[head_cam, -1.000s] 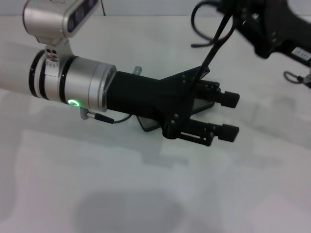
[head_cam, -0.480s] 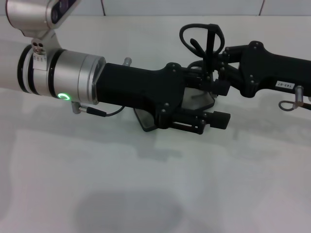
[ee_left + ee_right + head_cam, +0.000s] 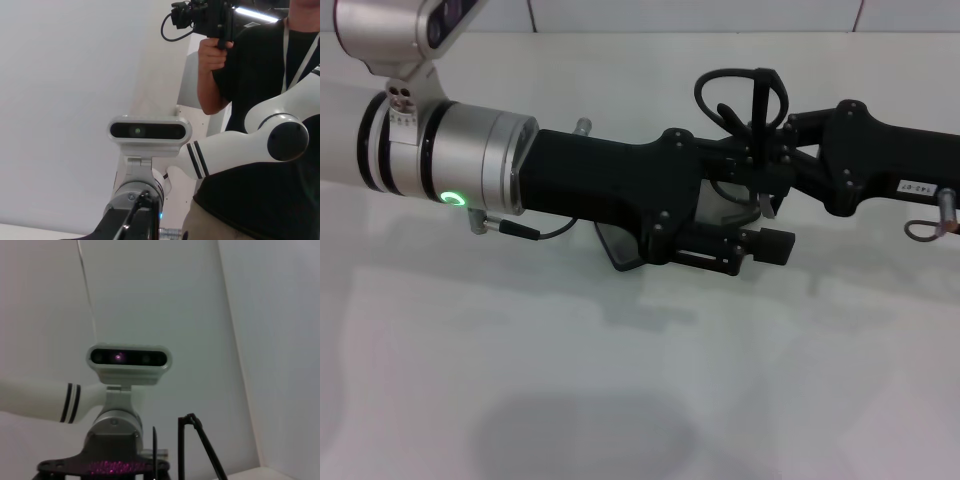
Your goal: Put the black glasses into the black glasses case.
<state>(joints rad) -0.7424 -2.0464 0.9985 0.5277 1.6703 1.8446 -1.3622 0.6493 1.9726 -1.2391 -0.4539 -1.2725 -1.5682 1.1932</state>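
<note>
While left gripper [image 3: 765, 215] hovers — glasses [image 3: 745, 100] upright.

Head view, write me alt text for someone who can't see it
Two black grippers meet over a white table: the left gripper reaches from the left above the mostly hidden black glasses case, while the right gripper comes from the right, holding the black glasses upright over it.

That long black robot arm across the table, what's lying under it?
Under the left hand a flat dark object, probably the black glasses case, shows only its corner and an edge. The rest is covered, so its contents can't be seen.
</note>
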